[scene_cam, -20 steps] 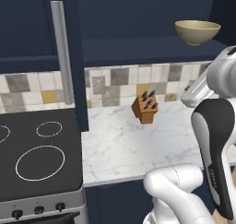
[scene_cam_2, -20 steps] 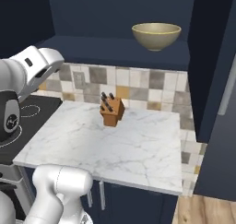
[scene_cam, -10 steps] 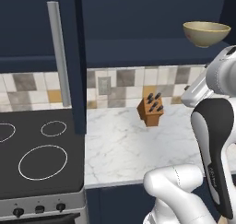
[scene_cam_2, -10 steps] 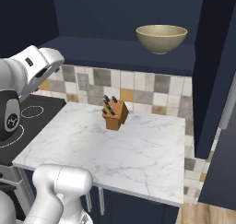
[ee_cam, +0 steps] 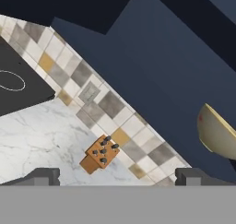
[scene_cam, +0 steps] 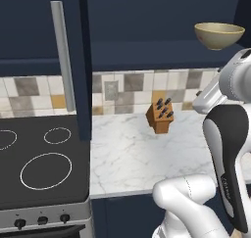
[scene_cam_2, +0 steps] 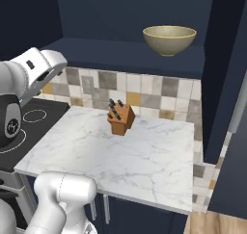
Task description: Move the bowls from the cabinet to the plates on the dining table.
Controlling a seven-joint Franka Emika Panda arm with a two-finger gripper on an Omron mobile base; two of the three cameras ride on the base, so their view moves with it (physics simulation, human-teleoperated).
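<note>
One beige-tan bowl stands upright on the bottom shelf of the open dark navy cabinet, above the counter. In the hand view the bowl shows at the right edge, tilted by the camera's roll. My gripper is open with nothing between its fingertips, and it is well short of the bowl. The white arm rises at the right of the left base view, below and beside the bowl. The plates and the dining table are out of view.
A small marble counter carries a brown knife block before a tiled backsplash. A black stovetop lies to the left. The open cabinet door with its silver bar handle juts out over the stove's edge.
The whole picture has shifted slightly in both base views, so the base has moved. The bowl stays on its shelf and the gripper stays open.
</note>
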